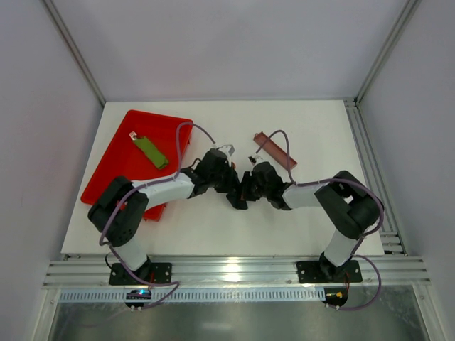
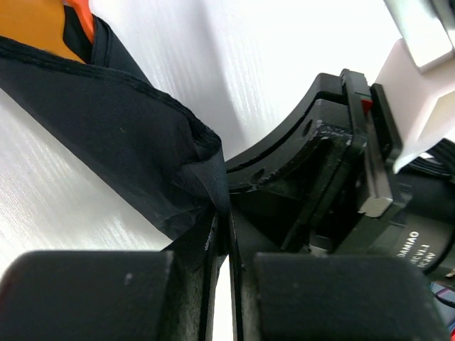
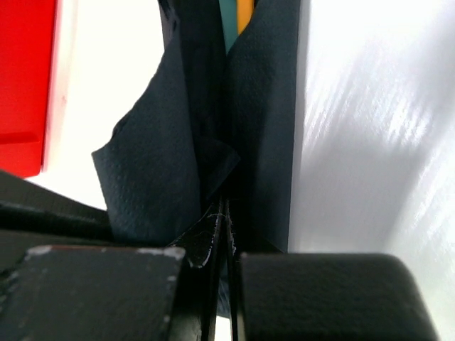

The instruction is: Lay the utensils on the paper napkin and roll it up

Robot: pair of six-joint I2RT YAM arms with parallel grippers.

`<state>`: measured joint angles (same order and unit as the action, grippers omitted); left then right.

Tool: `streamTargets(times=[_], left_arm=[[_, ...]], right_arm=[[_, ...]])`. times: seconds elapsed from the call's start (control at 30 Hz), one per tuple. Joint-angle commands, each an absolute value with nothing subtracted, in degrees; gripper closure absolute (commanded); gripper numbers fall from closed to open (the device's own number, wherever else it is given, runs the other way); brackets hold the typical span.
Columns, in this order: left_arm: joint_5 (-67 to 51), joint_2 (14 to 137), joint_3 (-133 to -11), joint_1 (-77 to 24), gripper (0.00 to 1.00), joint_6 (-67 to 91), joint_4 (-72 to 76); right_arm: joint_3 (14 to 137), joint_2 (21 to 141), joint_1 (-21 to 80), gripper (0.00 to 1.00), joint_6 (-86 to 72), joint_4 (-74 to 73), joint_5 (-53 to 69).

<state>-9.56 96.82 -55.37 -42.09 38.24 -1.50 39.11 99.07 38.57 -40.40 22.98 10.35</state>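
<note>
Top external: left claw [image 1: 233,193] and right claw [image 1: 250,187] meet at the centre of the desk [image 1: 320,213]; a red tray [image 1: 114,156] lies at 10 o'clock. Left wrist: the left claw pinches the black paper napkin [image 2: 121,121], with the orange utensils [image 2: 35,28] at 11 o'clock. Right wrist: the right claw is clamped on the paper napkin's folds, and the utensils poke out at 12 o'clock.

Left gripper [image 2: 226,238] and right gripper [image 3: 226,224] sit nose to nose mid table [image 1: 213,238], both clamped on the paper napkin [image 2: 106,135], so there's no gap between them. Red tray [image 1: 114,142] with green piece [image 1: 151,151] blocks the left, and the left elbow overhangs its near edge. Brown tray [image 1: 277,151] is just behind the right wrist. Open: far strip, near strip, far-right side.
</note>
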Motion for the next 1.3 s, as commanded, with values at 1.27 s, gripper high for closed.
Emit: streamTargets(times=[1.27], left_arm=[[-11.34,100.55,-58.36,-42.54,0.93,37.53,-1.58]], right_arm=[[37.71,93.07,31.38,0.96,-33.92,13.27,8.79]])
